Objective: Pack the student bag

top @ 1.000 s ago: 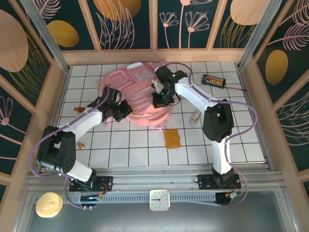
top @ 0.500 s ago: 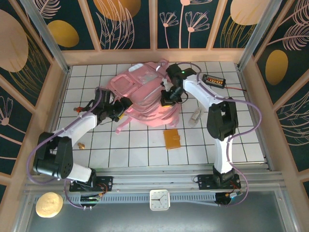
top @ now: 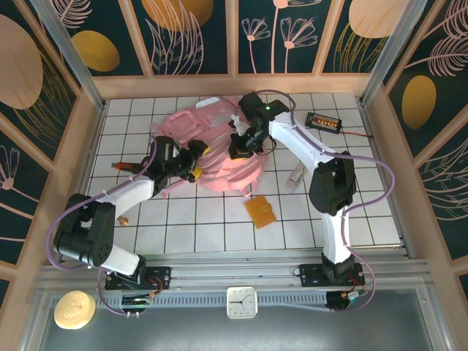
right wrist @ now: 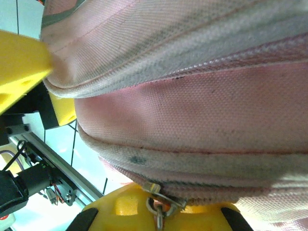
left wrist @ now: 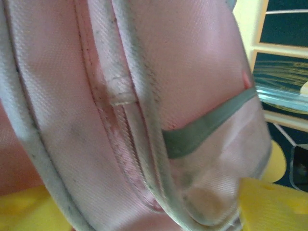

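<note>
The student bag (top: pixel 216 150), a soft pink backpack, lies crumpled at the table's middle back. My left gripper (top: pixel 196 161) is at its left edge, open; its yellow fingers (left wrist: pixel 270 202) stand far apart with a bulge of the student bag (left wrist: pixel 144 96) and a grey strip between them. My right gripper (top: pixel 245 144) sits on the bag's upper right. In the right wrist view the right gripper (right wrist: pixel 161 214) is shut on a metal zip pull (right wrist: pixel 159 198) hanging from the zip line of the student bag (right wrist: pixel 192 110).
A tan wallet-like flat thing (top: pixel 261 211) lies in front of the bag. A small pale bottle (top: pixel 295 175) and a black device with orange digits (top: pixel 323 121) are at the right. A red pen (top: pixel 121 166) and a small brown bit (top: pixel 123 219) lie at the left.
The left gripper went from shut to wide open and pushed in against the bag's left edge. The right gripper swung right, then back left, dragging the bag's top with it.
</note>
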Tool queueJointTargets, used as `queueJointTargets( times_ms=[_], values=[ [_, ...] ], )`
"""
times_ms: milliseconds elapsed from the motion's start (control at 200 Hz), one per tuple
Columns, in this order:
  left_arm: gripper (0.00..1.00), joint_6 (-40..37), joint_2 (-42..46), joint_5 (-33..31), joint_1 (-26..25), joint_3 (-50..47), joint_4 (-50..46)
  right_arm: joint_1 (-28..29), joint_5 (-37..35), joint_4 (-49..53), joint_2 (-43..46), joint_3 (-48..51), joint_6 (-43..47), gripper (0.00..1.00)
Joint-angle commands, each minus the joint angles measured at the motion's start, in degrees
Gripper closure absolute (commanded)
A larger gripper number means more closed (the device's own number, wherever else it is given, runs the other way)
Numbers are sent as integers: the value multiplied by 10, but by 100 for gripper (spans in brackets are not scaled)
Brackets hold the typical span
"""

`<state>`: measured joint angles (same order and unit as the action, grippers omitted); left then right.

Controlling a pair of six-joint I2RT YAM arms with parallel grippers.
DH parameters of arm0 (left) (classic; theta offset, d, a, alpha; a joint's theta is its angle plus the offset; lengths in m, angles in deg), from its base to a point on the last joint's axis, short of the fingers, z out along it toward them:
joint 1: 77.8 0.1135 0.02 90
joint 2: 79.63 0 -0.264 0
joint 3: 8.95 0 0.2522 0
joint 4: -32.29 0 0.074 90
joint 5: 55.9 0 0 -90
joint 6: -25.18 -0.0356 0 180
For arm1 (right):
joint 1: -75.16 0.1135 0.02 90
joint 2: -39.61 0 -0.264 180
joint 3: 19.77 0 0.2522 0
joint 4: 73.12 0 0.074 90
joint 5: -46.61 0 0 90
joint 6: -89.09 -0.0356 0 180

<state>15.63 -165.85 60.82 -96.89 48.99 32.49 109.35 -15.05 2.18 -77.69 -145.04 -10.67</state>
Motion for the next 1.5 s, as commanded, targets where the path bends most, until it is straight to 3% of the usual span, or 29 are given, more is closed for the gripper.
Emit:
queueJointTargets(
  times_ms=[0,95,175,320,515,1026,1146,1296,1496],
  values=[
    [45,25,-20,12,-3,18,44,21,26,5,4,-23,-10,100],
    [100,7,-29,3,-3,33,22,25,22,7,6,-10,-7,100],
    [100,-75,-36,-12,1,86,-77,23,11,18,10,8,1,100],
    [100,-296,-38,-87,28,185,-285,-4,-3,28,24,66,23,100],
    [100,-466,-46,-105,67,209,-366,-70,-4,-8,56,138,43,100],
    [100,-596,-66,-80,77,274,-410,-120,-9,-48,68,156,76,100],
    [100,-628,-74,-84,97,283,-425,-131,-38,-53,71,154,80,100],
    [100,-657,-92,-80,125,303,-443,-154,-25,-69,80,170,80,100],
    [100,-682,-156,-92,135,371,-461,-106,-2,-97,73,172,124,100]
  ],
)
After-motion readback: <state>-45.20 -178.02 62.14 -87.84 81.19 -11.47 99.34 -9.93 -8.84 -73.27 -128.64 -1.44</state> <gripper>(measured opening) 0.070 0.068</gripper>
